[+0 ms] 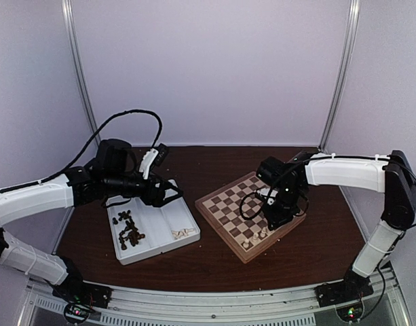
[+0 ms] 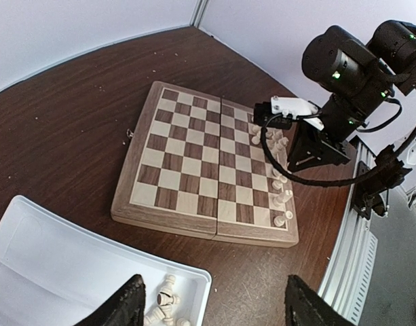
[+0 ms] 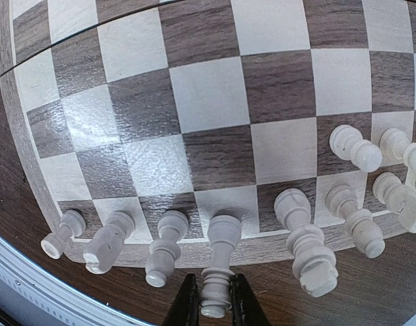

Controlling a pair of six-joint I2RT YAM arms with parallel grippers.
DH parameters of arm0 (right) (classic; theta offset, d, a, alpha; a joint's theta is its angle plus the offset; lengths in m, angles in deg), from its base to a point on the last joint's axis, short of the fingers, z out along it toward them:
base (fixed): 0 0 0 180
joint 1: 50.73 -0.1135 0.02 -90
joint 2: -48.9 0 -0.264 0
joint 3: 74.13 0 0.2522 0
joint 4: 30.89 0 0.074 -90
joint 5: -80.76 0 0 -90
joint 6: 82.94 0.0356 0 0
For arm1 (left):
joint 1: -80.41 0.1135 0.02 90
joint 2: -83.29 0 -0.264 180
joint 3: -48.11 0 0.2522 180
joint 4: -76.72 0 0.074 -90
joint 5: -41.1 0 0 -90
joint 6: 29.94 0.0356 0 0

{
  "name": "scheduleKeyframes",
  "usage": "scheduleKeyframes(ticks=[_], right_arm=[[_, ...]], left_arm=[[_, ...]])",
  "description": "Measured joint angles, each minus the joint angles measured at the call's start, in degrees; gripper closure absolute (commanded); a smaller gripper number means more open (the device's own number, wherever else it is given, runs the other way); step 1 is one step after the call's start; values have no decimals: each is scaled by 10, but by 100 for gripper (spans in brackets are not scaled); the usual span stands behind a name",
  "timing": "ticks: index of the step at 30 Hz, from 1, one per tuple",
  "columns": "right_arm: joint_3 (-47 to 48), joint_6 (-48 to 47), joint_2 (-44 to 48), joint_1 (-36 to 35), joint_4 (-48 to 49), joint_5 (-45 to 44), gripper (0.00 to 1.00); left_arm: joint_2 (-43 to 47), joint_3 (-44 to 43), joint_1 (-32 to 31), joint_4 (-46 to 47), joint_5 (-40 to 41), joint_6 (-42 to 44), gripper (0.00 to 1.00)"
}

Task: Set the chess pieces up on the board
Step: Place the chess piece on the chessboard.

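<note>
We're right on top of it: a cream-white piece (image 3: 220,261) stands in the board's edge row with its foot on a cream square. The right tool (image 3: 214,307) is pinched shut on its top, one finger (image 3: 182,314) on each side. Which piece it is, we can't tell from here.

In the right wrist view we count three neighbours upright to its left in the same row and four more to its right. Pawns (image 3: 353,146) are lined up on the rank in front, toward the right of the view.

Pulling back, the board (image 1: 224,204) sits on the right half of the dark wooden desk (image 1: 296,268), turned corner-on to the arms. The standing cream-white pieces (image 1: 252,238) crowd the edge on the right arm's side.

Left of the board and just apart from it lies the white two-compartment tray (image 1: 160,221). Dark brown pieces (image 1: 129,232) are heaped in its left compartment. A few loose cream-white pieces (image 1: 182,233) lie on their sides in the near corner of the right one.

The left tool (image 1: 172,195) hovers above the tray's far edge with its fingers spread wide and nothing between them. Its own camera looks past the two dark fingertips (image 2: 129,305) at that tray corner and across to the board.
</note>
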Motion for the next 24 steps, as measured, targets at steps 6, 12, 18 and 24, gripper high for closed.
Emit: scheduleKeyframes(ticks=[6,12,18,24], right_arm=[[0,-2,0,1,0,0,86],[0,-4,0,3,0,0,81],[0,-10,-1,4,0,-1,76],[3,-10,-1,4,-1,-1,77]], left_arm=[[-6,0,0,3,0,0,30],[-9,0,0,4,-1,0,30],[-9,0,0,4,-1,0,30],[-9,0,0,4,-2,0,30]])
